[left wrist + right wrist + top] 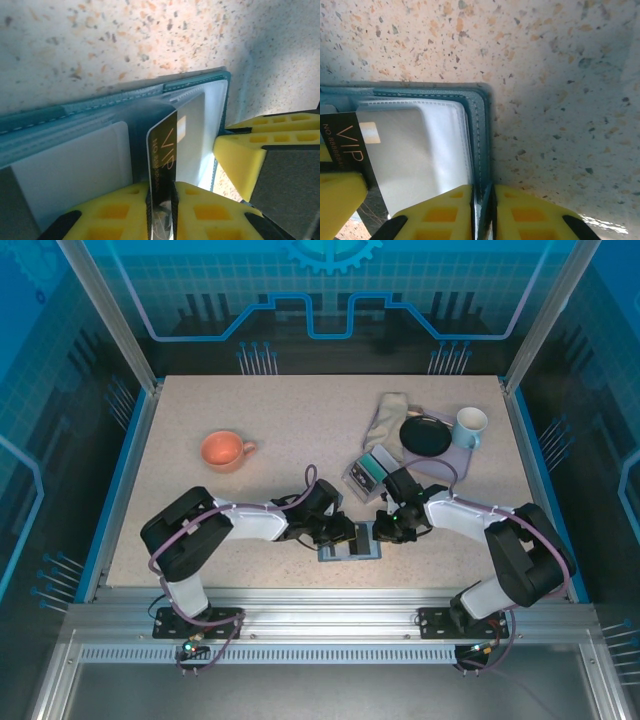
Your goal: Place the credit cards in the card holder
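Card [162,160] between left fingers [110,212], over wallet [100,107]

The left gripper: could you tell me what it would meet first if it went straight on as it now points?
Probably the open card holder: the dark card that the left gripper pinches points into its clear sleeve, though depth is unclear.

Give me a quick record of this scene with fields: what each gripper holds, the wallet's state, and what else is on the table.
left gripper: shut on black VIP card
right gripper: shut on card holder edge
card holder: open on table, clear sleeves facing up
card: tip at a clear sleeve; whether inserted, cannot tell
elsewhere: orange cup, grey tray, black dish, white mug
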Tool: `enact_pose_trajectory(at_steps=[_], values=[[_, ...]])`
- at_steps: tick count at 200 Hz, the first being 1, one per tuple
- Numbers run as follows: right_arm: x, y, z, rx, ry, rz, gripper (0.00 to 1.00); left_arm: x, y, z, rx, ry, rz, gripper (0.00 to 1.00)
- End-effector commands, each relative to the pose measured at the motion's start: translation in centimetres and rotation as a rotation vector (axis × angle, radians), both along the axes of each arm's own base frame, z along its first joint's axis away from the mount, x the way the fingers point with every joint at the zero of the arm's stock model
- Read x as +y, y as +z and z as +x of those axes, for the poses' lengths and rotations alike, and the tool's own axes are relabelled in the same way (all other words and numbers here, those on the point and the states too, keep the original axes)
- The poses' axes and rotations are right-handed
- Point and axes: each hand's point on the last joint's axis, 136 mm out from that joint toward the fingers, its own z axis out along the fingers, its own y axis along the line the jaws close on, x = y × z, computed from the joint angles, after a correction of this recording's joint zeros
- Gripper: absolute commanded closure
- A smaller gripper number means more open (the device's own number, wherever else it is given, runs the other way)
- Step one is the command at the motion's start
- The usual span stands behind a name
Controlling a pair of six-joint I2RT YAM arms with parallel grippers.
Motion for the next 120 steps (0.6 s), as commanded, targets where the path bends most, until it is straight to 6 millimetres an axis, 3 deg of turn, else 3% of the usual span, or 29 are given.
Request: enact_pose_trajectory(at_steps=[1, 24, 120], values=[[-0.4, -1.1, -1.2, 0.054, 0.003, -0.003, 0.85, 0.1, -0.2, -0.5, 0.005, -0.02, 0.03, 0.91], [-0.1, -1.2, -1.3, 0.06, 0.002, 0.015, 0.89, -0.4, -0.1, -0.3, 0.007, -0.016, 0.008, 1.0], [0.4, -1.0, -1.3, 0.062, -0.012, 0.053, 0.87, -2.8, -0.9, -0.3, 0.037, -0.036, -0.02, 0.97]])
